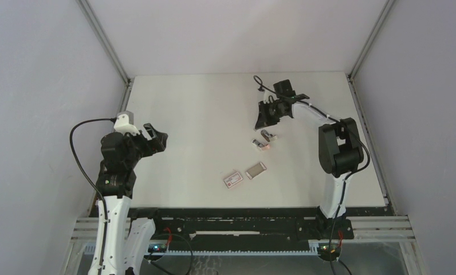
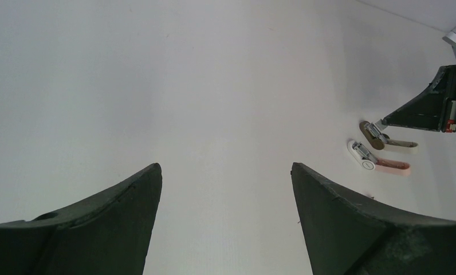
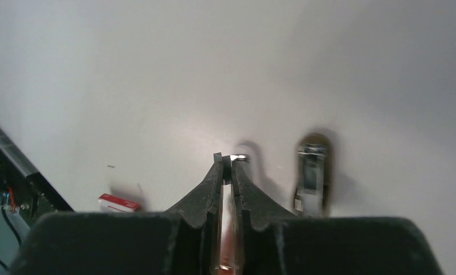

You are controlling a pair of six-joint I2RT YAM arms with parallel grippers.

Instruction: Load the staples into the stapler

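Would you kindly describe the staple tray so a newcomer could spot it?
On the white table, look toward the near edge, just right of centre, for two small flat things side by side. The staples are the right-hand one: a plain grey tray, unlike the red-labelled white box.

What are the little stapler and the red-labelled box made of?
The stapler looks like smooth white and pink plastic, with a silvery metal part that glints. The box seems matte white cardboard with a printed red label, though it is too small to be sure.
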